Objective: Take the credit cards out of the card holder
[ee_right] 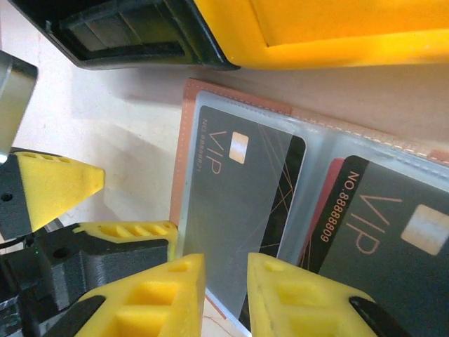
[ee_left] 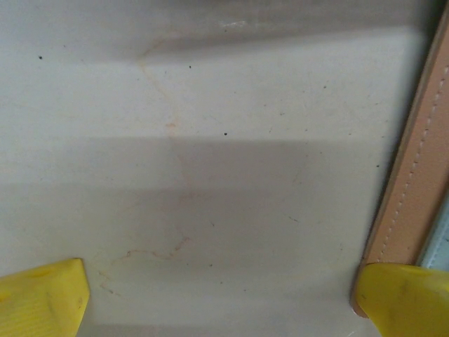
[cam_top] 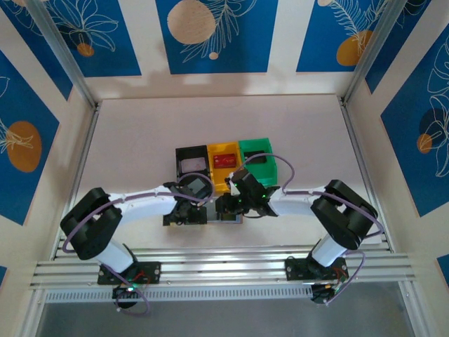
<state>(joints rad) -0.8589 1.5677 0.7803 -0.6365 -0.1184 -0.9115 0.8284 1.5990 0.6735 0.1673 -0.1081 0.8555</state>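
Biggest worry: dragging the whole card holder [ee_right: 298,203] across the surface [cam_top: 140,133] instead of freeing a card, given only an edge pin from the left hand [ee_left: 224,302]. Lying open just in front of the black bin [cam_top: 191,149] and yellow bin [cam_top: 223,149], right between the two hands, so little room before bumping those walls. Next: pinching the clear pocket film along with a card, or lifting two credit cards [ee_right: 245,210] at once, owing to the snug sleeves and a red one tucked behind a dark one in the right pocket. Also possible: slipping off the glossy plastic, with so thin an edge to catch.

Both arms reaching inward and low, elbows swung outward, wrists meeting over the holder in the top view. Left hand spread wide, gripping nothing, one fingertip [ee_left: 403,302] set against the tan stitched border. Right hand [ee_right: 224,288] poised over the near edge of the left pocket, fingers a narrow gap apart, nothing seen pinched between them.
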